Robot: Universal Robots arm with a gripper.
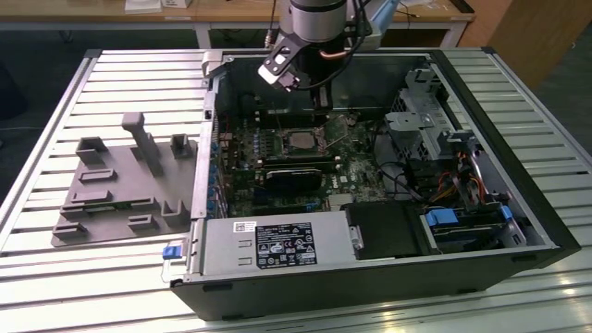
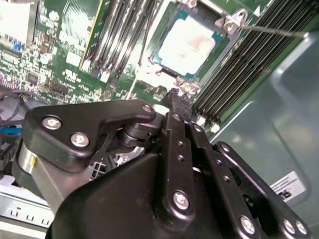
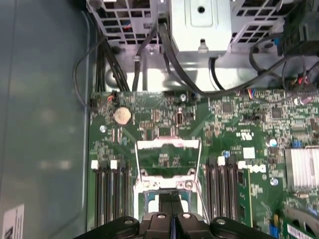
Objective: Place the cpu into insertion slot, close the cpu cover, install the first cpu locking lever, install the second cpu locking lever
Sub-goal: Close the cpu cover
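Open computer case lying on a slatted table.

Seated flat in the socket on the green board: the chip, pale metal top facing up. Square, so no long side to speak of; edges in line with the rows of memory slots on either side. In the exterior view, the same chip a small grey square near the middle of the board.

Cover standing open, raised off the socket on its hinged edge, with green board showing through its window. Not down over the chip.

Fingers pressed together, nothing visible between them. Tips low over the socket edge by the cover's hinge, just beside the chip. In the exterior view, fingers pointing straight down into the case.

Second wrist view: the whole top of the chip, plus a thin lever running out from a socket corner across the memory slots. First wrist view: chip largely hidden behind the fingers, but the open cover seen face on, with a drive cage beyond the board.
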